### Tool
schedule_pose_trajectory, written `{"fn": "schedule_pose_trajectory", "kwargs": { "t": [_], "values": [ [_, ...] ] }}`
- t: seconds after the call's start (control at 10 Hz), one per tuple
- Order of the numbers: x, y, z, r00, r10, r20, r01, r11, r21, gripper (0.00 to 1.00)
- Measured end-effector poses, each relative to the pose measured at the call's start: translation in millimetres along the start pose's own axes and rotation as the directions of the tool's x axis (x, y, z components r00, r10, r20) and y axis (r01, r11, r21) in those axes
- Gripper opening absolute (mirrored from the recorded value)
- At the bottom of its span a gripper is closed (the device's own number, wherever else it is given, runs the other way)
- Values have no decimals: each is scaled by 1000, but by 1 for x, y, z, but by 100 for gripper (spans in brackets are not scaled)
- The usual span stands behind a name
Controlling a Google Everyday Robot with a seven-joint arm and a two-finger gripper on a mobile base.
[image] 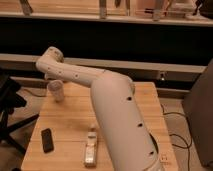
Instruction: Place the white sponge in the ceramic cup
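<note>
The ceramic cup (56, 92) is small, plain and white, and stands upright at the far left of the wooden table (70, 125). My white arm (110, 100) reaches across the table to it. The gripper (51, 78) hangs from the wrist just above the cup's rim and is mostly hidden by the wrist housing. I cannot make out the white sponge; it is hidden at the gripper or in the cup.
A small black object (47, 140) lies near the table's front left. A pale oblong object (91, 150) lies at the front middle, beside my arm. A black chair or stand (7, 102) is to the left of the table. Cables (175, 132) lie on the floor to the right.
</note>
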Motion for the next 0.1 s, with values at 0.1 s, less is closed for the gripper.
{"fn": "schedule_pose_trajectory", "kwargs": {
  "t": [0.1],
  "values": [
    [0,1,0,1000,1,2,-1,1000,2,80]
  ]
}}
